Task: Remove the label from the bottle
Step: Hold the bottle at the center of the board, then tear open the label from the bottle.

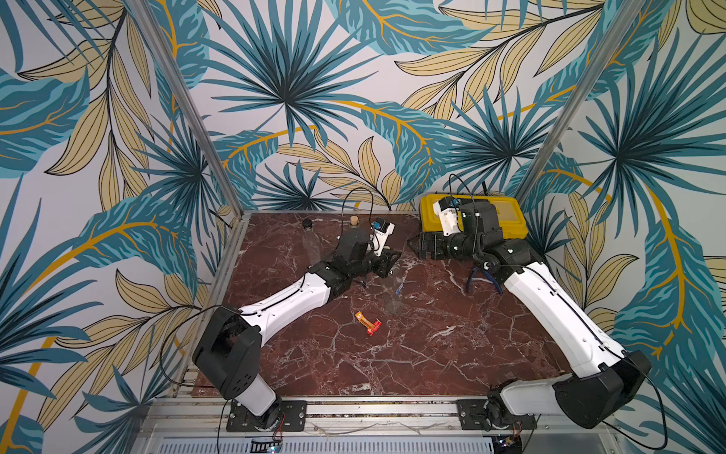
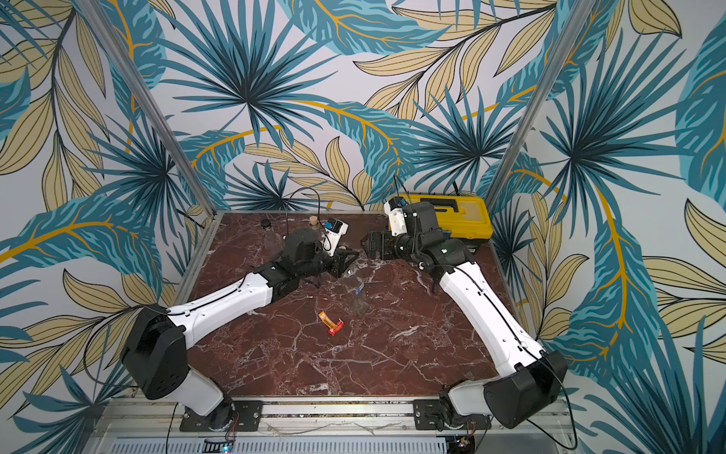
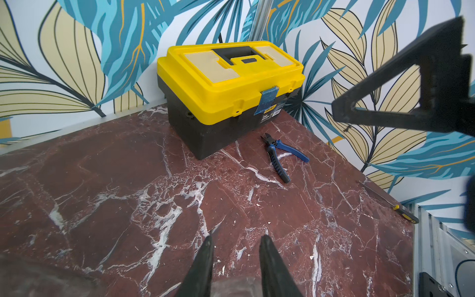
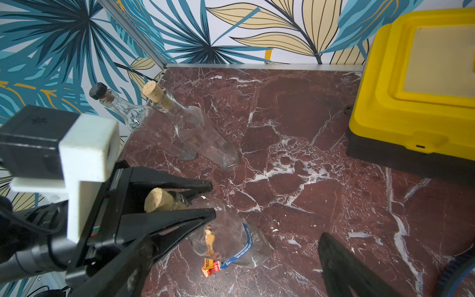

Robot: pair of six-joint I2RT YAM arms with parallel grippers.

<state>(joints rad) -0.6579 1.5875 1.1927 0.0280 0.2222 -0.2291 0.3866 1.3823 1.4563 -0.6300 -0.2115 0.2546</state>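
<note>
Fingers [image 4: 167, 218] of left gripper [image 4: 212, 199] clamped on corked neck of clear bottle [image 4: 231, 239], lower centre of right wrist view. Bottle body slants down toward marble table [image 4: 295, 115]; blue label strip [image 4: 247, 239] on its wall. Orange-red scrap [image 1: 368, 323] lies on table, centre in both top views. Right gripper [image 1: 413, 243]: fingers spread wide, holding nothing

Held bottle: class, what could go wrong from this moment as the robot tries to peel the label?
1. The left gripper holds the bottle only by its neck, under the cork; peeling could twist or tip the glass.
2. The blue label is a thin strip; the open right gripper may slip off it.
</note>
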